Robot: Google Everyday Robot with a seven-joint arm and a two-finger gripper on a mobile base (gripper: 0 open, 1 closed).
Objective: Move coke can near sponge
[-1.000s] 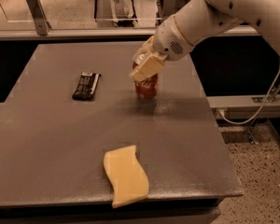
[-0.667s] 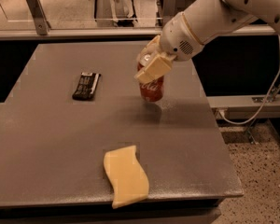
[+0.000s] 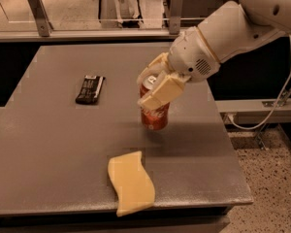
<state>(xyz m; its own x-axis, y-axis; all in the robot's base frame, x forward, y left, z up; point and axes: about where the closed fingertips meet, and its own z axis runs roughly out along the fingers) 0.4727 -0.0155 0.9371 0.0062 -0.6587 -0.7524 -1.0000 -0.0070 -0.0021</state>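
The red coke can point(image 3: 155, 116) is upright in the middle of the dark grey table point(image 3: 48, 144), lifted slightly or just touching the top. My gripper point(image 3: 153, 89) is shut on the can's upper part, with one cream pad across its front and the other behind it. The pale-yellow sponge point(image 3: 131, 182) lies flat near the table's front edge, a short way in front of and slightly left of the can.
A flat black wrapped bar point(image 3: 90, 89) lies at the left of the can. The table's right edge is close to the can, with speckled floor point(image 3: 276, 188) and a white cable point(image 3: 281, 101) beyond. A metal rail point(image 3: 87, 32) runs behind the table.
The gripper has carried the can toward the front of the table and closer to the sponge. The sponge and the black bar have not moved.
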